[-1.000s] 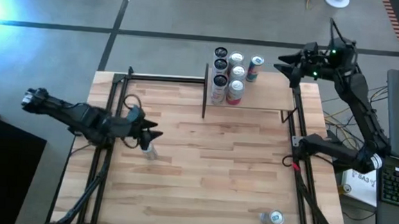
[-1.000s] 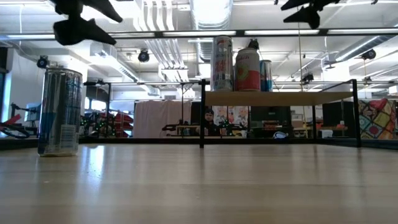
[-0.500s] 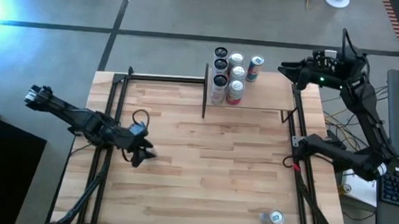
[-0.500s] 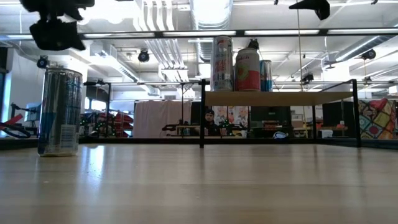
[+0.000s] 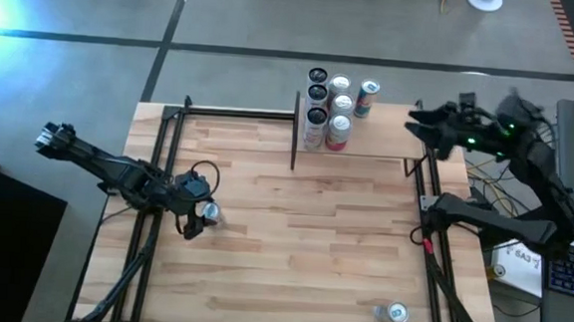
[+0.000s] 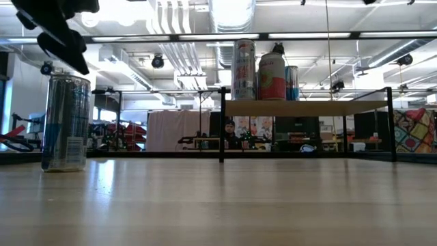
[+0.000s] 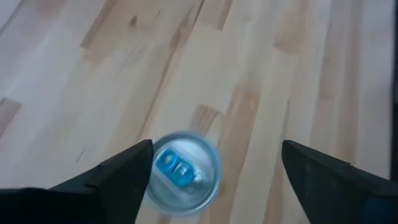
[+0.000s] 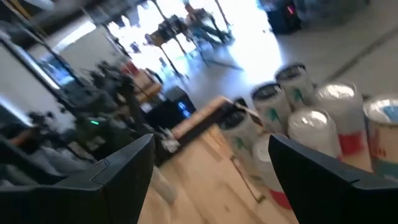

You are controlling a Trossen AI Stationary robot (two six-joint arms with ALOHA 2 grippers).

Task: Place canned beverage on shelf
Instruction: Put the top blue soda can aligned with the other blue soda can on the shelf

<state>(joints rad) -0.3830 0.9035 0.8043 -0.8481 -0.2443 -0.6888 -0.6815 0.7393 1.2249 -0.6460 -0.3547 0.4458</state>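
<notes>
A silver and blue can (image 5: 210,212) stands upright on the tabletop at the left; it also shows in the low view (image 6: 66,123) and from above in the left wrist view (image 7: 184,174). My left gripper (image 5: 194,218) is open and points down just above the can (image 7: 214,158), touching nothing. The shelf (image 5: 388,137) stands at the far right on black rods, with several cans (image 5: 330,104) standing on its left part. My right gripper (image 5: 419,119) is open and empty beside the shelf's right end.
Another can (image 5: 394,312) stands near the table's near right corner. Black metal rods (image 5: 295,132) frame the shelf and run along both table sides. In the low view the shelf panel (image 6: 307,107) sits well above the tabletop.
My left gripper has drawn back a little toward the table's left and near edges and tipped to point down over the can, staying open. My right gripper has gone toward the table's near edge, still to the right of the cans on the shelf. The can has not moved.
</notes>
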